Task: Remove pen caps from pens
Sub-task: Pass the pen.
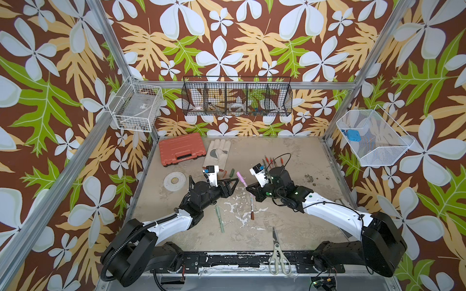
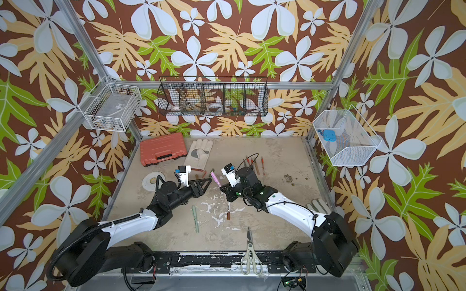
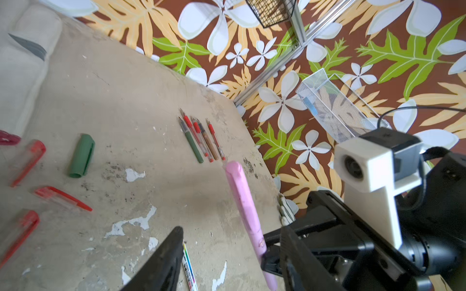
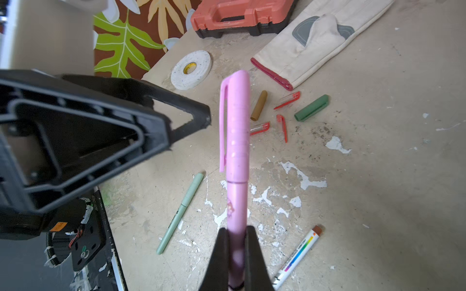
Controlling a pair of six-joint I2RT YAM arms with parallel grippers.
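Note:
My right gripper (image 4: 236, 230) is shut on the barrel of a pink pen (image 4: 235, 196), held above the table with its pink cap (image 4: 237, 121) on. In both top views the left gripper (image 1: 235, 180) (image 2: 209, 179) stands open, its tips just beside the cap end of the pink pen (image 1: 243, 179) (image 2: 216, 177), with a small gap. A pale green pen (image 1: 219, 218) and a white-and-brown pen (image 1: 252, 209) lie capped in front. Several uncapped pens (image 3: 201, 138) lie in a row. Loose caps lie near the glove: dark green (image 4: 311, 107), tan (image 4: 259, 105), red (image 4: 287, 100).
An orange tool case (image 1: 180, 148), a pale work glove (image 1: 216, 153) and a white tape roll (image 1: 174, 180) sit at the back left. Cream-handled scissors (image 1: 277, 252) lie at the front edge. Wire baskets (image 1: 237, 99) hang on the walls.

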